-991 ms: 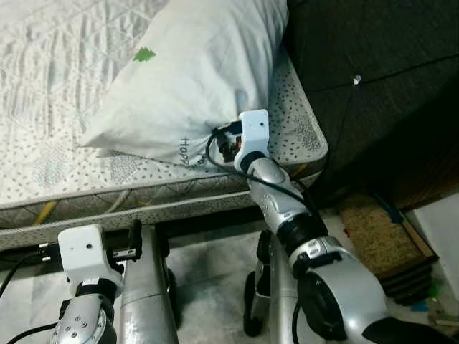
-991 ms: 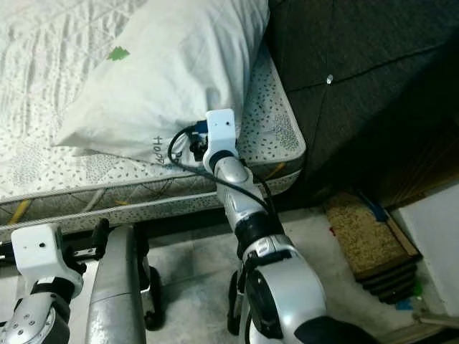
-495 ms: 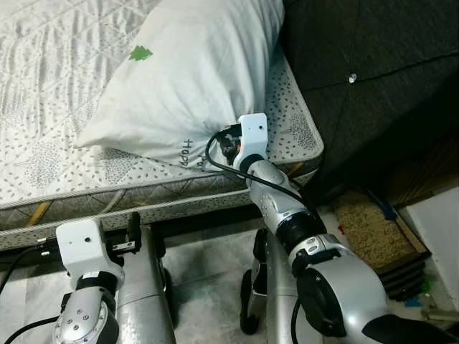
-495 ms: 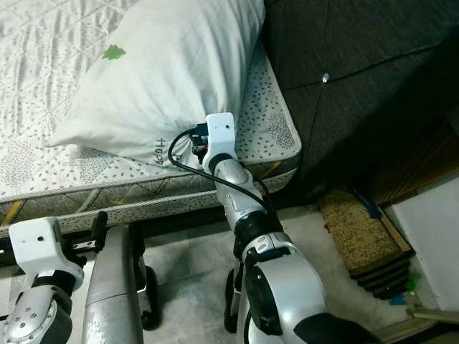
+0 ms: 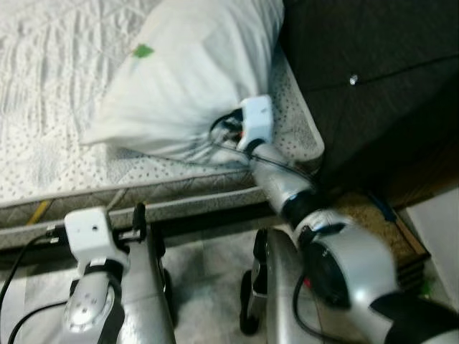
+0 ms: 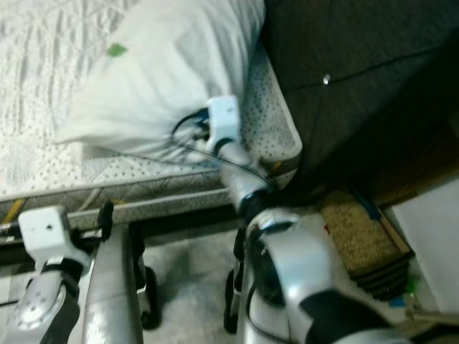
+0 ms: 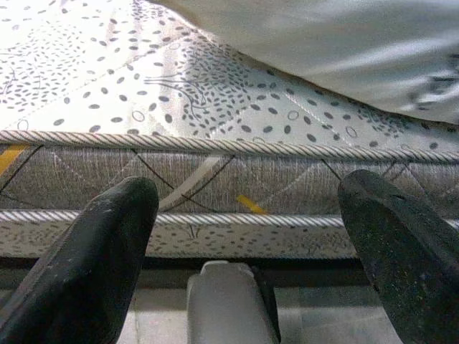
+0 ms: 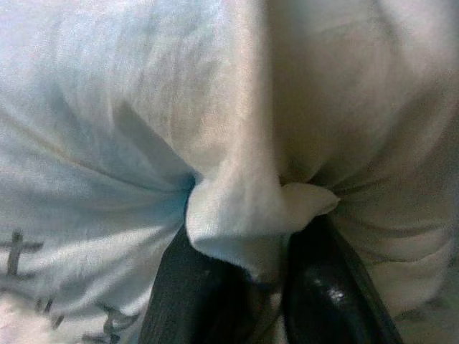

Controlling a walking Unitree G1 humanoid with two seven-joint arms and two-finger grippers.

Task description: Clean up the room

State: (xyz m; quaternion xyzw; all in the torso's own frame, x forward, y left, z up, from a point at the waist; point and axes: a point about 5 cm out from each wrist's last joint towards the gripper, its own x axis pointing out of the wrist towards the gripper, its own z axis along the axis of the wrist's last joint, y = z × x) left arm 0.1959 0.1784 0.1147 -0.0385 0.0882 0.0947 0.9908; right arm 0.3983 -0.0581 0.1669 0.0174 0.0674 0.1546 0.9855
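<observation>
One pillow (image 5: 193, 72) is your job right now: it lies on the bed (image 5: 50, 107) at the corner nearest the dark headboard (image 5: 358, 64), and your right gripper (image 8: 247, 276) has its two black fingers pinched tight on a fold of the pillowcase at the near edge. That is a thin bite of cloth, so move slowly and low; a sharp tug could pull the fabric out of the jaws or only stretch the case while the filling lags behind. Slide the pillow along the mattress, not up off it, and watch the fold in the right wrist view. Your left gripper (image 7: 244, 236) hangs wide open and empty beside the mattress edge; leave it there, clear of the bed frame.
</observation>
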